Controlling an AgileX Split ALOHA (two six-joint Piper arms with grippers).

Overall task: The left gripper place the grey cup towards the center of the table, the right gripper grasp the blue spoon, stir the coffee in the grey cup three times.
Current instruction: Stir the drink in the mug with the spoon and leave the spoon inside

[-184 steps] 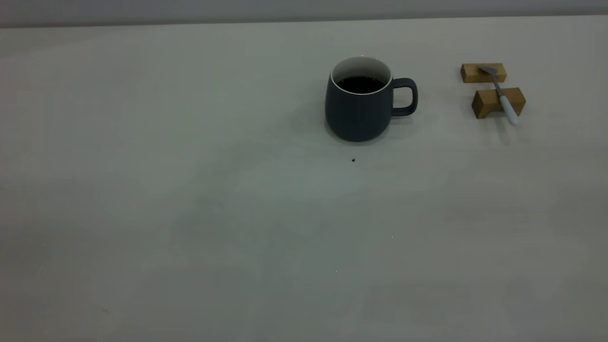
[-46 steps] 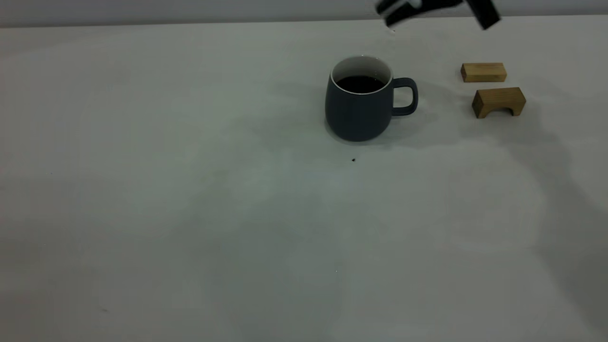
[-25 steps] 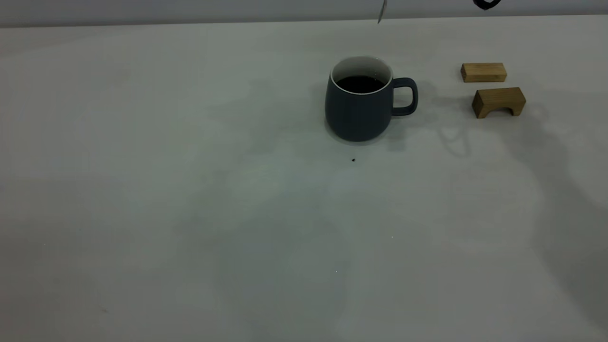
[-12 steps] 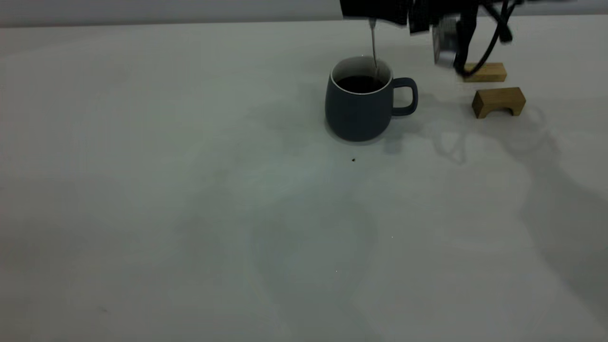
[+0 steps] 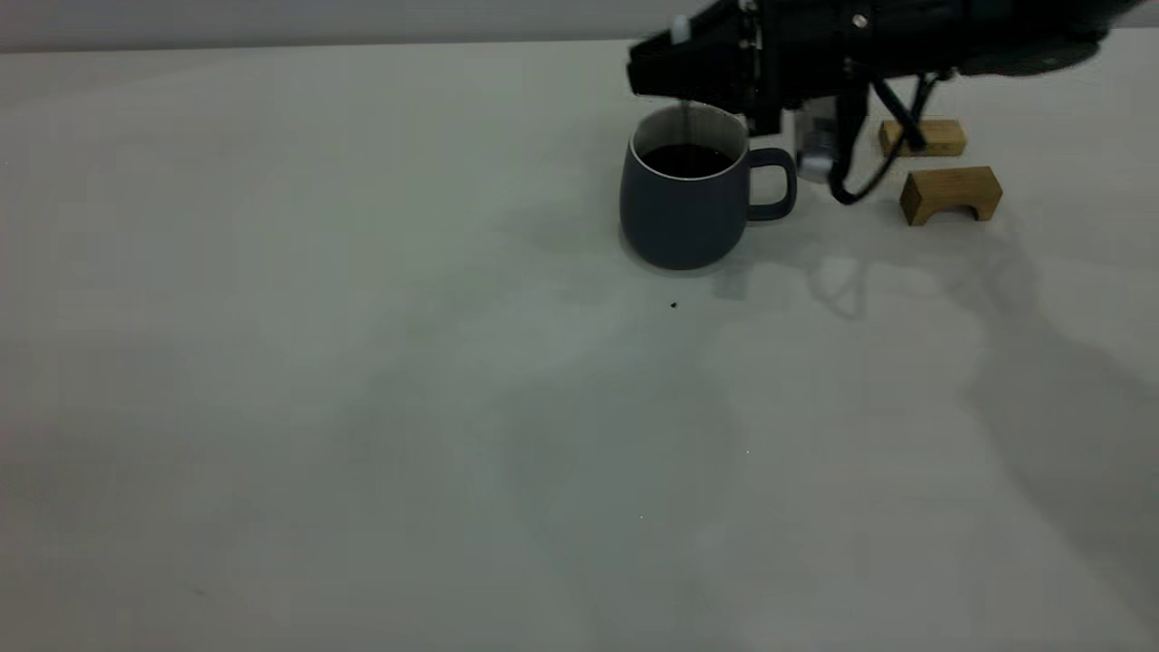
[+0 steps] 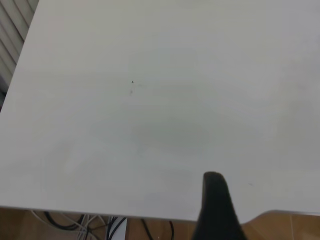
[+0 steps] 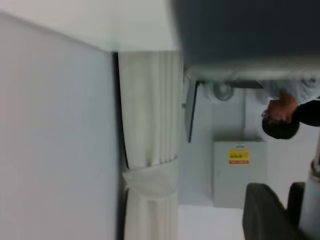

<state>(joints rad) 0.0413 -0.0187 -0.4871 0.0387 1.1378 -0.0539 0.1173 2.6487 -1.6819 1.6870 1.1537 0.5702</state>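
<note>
**One spoon lowered into the cup**

Two wooden blocks [image 5: 942, 177] sat bare at the far right of the tabletop [image 5: 362, 362]; seconds earlier the spoon had lain across them. Half a second before, the right claw [image 5: 675, 72] was higher, with a long stretch of spoon showing above the cup [image 5: 684, 204]. At this moment it had dropped to just over the rim, pinching the spoon [image 5: 685, 110], of which only a short sliver of stem showed between claw and coffee [image 5: 686, 160]. The bowl was likely under the liquid, so stirring looked ready to begin; no circle could be counted yet.

The cup had stayed put in the far middle of the tabletop, upright, handle towards the blocks. The left claw [image 6: 217, 210] was out of the outside view; its wrist camera showed one dark finger over the near edge, so whether it was spread could not be told.

Open tabletop lay wide to the left and front of the cup. The tight spots were the cup wall around the spoon, and the blocks close under the right arm's cable.
</note>
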